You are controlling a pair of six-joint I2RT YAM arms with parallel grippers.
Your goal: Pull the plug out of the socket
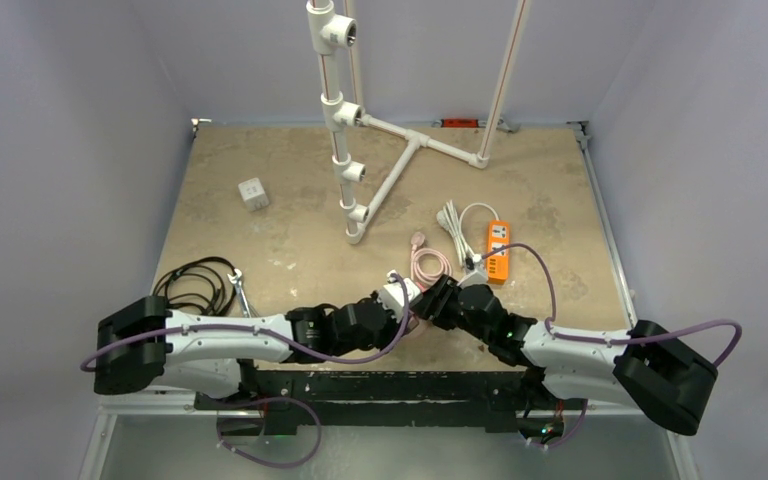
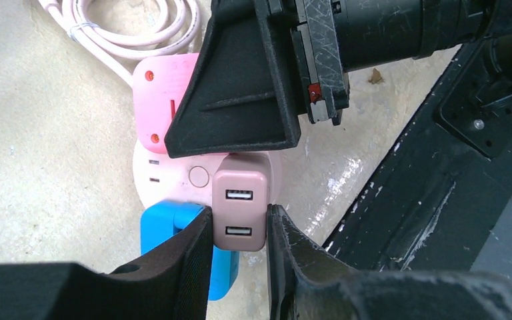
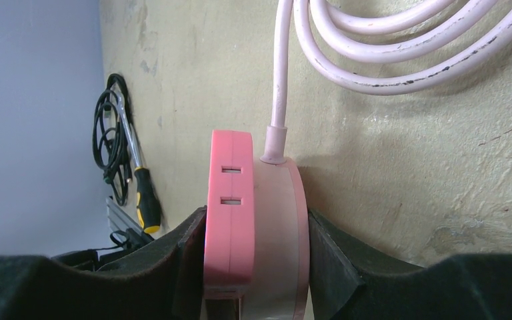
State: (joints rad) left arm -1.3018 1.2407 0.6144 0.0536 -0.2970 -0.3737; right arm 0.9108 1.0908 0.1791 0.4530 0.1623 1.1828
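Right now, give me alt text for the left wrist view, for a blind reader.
The left fingers pinch a pink two-port USB plug seated in a round pink socket. The right fingers clamp the socket higher in frame; a blue block sits beside the plug, coiled pink cable beyond.

Left tool (image 2: 239, 230) tight around pink plug (image 2: 240, 190)

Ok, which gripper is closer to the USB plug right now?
Left. The left gripper has a finger on each side of the USB plug, touching it. The right gripper is clamped on the pink socket that the plug sits in.
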